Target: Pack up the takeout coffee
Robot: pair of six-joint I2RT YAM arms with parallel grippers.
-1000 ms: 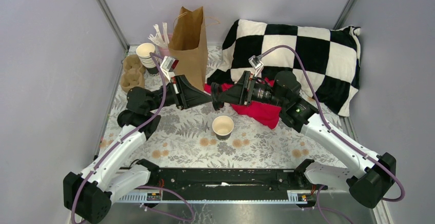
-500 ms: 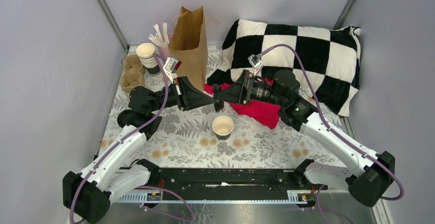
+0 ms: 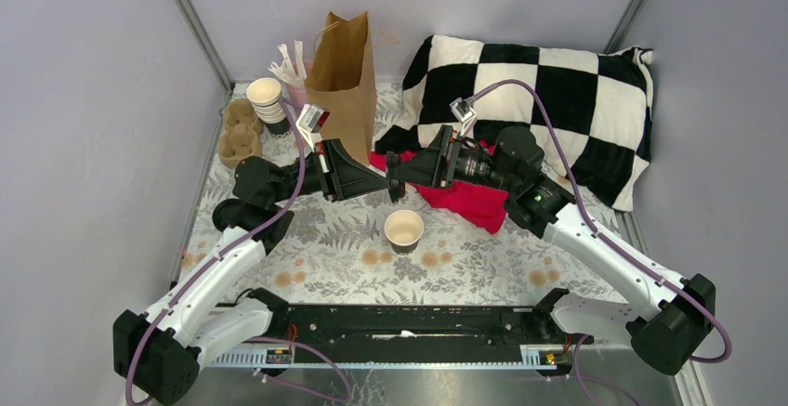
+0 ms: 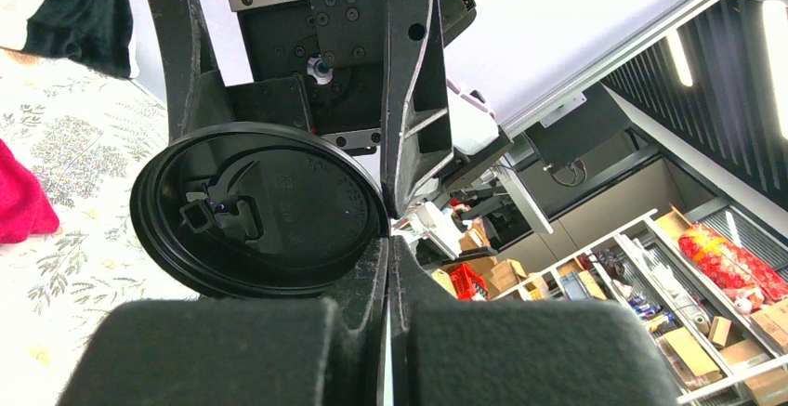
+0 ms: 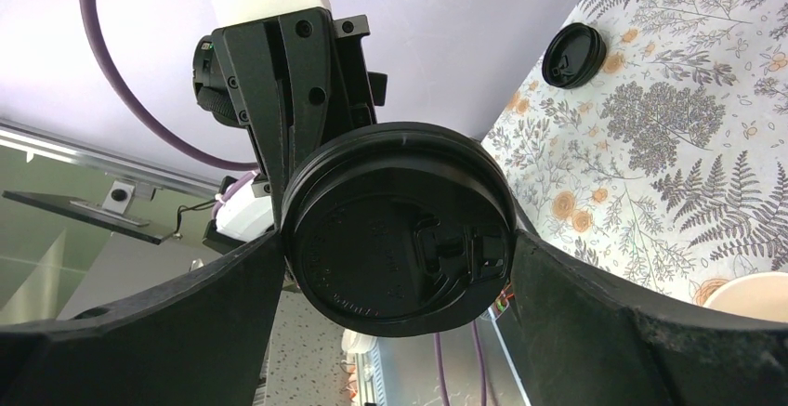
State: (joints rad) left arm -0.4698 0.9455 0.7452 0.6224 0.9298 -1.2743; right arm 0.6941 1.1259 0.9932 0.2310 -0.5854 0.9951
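The takeout coffee's small dark cup (image 3: 403,229) stands lidless on the flowered cloth, cream inside showing; its rim also peeks into the right wrist view (image 5: 755,294). Its round black lid (image 4: 256,211) is in the air above and behind the cup. My left gripper (image 4: 388,239) is shut on the lid's rim, pinching its edge. Facing it, my right gripper (image 5: 400,239) stands wide open, one finger on each side of the lid (image 5: 400,229) and close to its rim. In the top view both grippers meet tip to tip: left gripper (image 3: 379,182), right gripper (image 3: 391,172).
A brown paper bag (image 3: 342,85) stands upright behind the left gripper. A stack of lidless cups (image 3: 265,99), straws (image 3: 290,62) and a pulp cup carrier (image 3: 239,132) sit back left. A checkered pillow (image 3: 539,90) and red cloth (image 3: 474,203) lie right. Another black lid (image 5: 573,55) lies on the table.
The left gripper with the lid has barely moved, the lid still between the right gripper's fingers. The right fingers have drawn in very slightly.
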